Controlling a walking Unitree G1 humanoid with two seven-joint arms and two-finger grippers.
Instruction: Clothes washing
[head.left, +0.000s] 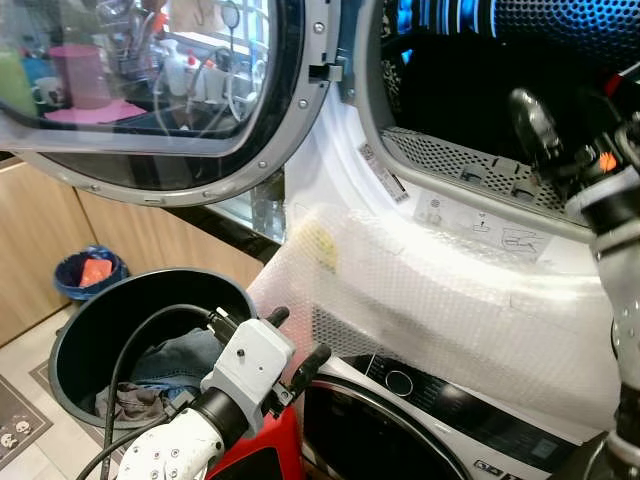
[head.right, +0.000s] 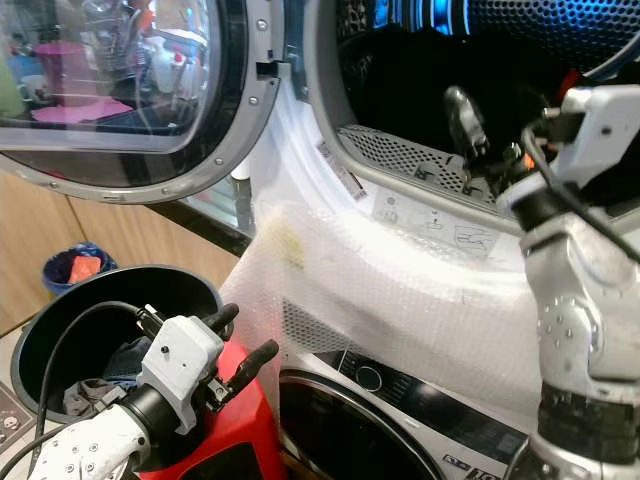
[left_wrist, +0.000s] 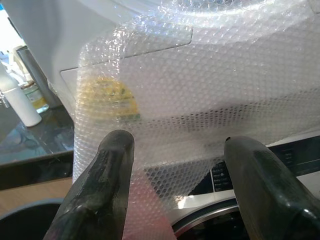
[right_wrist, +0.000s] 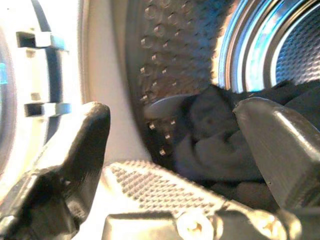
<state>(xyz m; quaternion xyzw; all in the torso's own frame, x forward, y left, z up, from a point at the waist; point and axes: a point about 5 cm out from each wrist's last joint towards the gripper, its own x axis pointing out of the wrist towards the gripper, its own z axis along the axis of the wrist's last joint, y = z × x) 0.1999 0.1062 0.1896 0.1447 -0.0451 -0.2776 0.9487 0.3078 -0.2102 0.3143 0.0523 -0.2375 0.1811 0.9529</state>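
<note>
Head camera, left eye: an upper drum machine stands with its round door swung fully open toward the robot's left. Bubble wrap covers the white front panel below the drum opening. A second machine with a dark control panel sits beneath it. On the floor to the left is a dark round basket holding a blue garment and some grey cloth. A small blue bin stands further back against the wooden cabinet. The left gripper hovers above the near rim of the basket, just in front of the bubble wrap, fingers spread and holding nothing.

Head camera, right eye: the right gripper is raised at the lower lip of the drum opening, one finger pointing upward over the perforated filter strip. A red object shows beneath the left arm.

Left wrist camera: both black fingers stand wide apart, nothing between them, facing the bubble wrap and a yellow sticker under it. A white bottle stands on a dark counter alongside.

Right wrist camera: the fingers are wide apart and empty, aimed into the drum. Dark clothes lie inside the drum, against its dimpled metal wall, beyond the fingertips and apart from them.
</note>
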